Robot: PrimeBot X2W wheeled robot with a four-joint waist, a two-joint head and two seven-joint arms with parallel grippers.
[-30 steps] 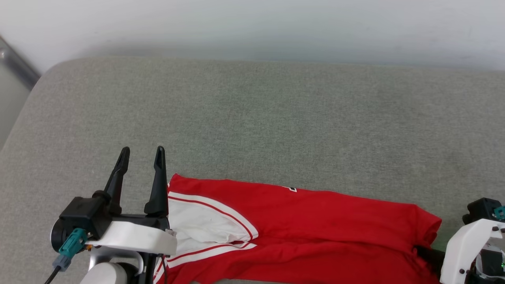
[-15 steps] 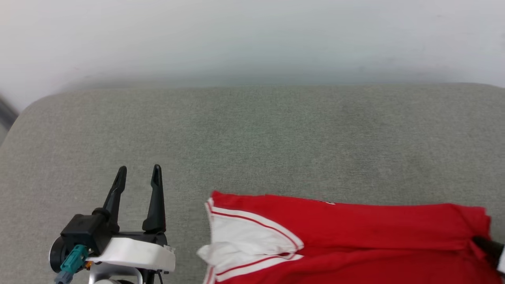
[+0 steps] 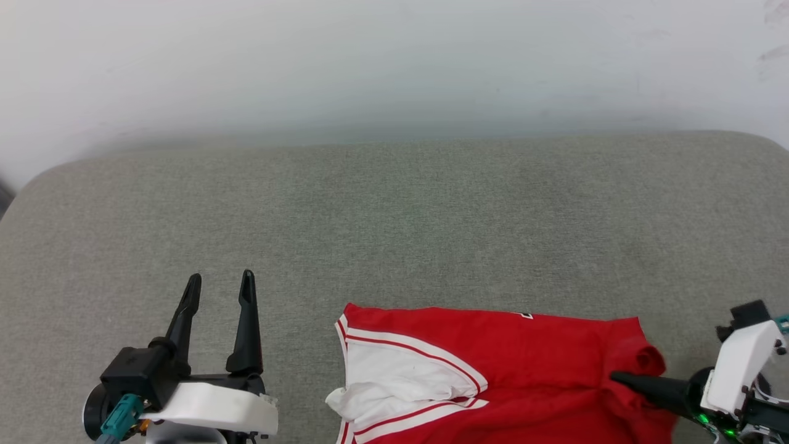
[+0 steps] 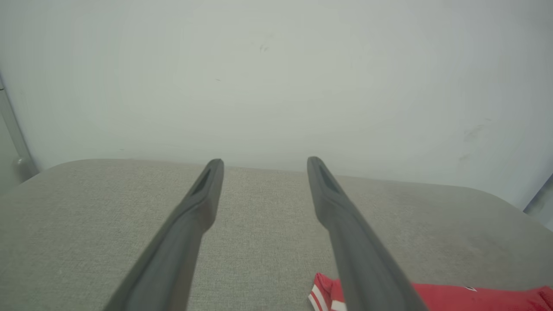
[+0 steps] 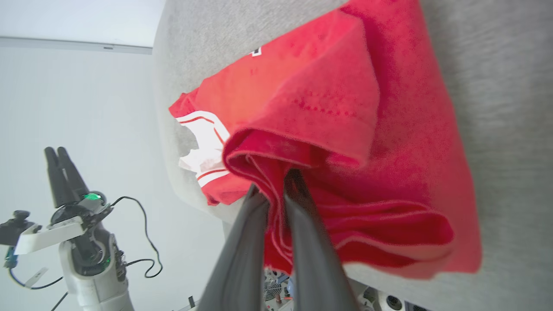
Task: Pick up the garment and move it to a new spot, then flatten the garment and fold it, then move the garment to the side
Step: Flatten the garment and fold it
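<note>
One red garment (image 3: 524, 351), white red-striped sleeve, lies folded; right fingers (image 3: 653, 387) clamp it, left fingers (image 3: 248, 320) apart.

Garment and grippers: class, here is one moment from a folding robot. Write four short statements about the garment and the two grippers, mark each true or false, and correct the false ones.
1. The right gripper is shut on bunched cloth of the garment. True.
2. The left gripper is shut on the garment's hem. False: its fingers stand open and empty, apart from the garment, off to its left in the head view.
3. The garment lies on a grey cushion. True.
4. The garment is blue with yellow trim. False: it is red, with a white sleeve edged in red-and-white stripes.
</note>
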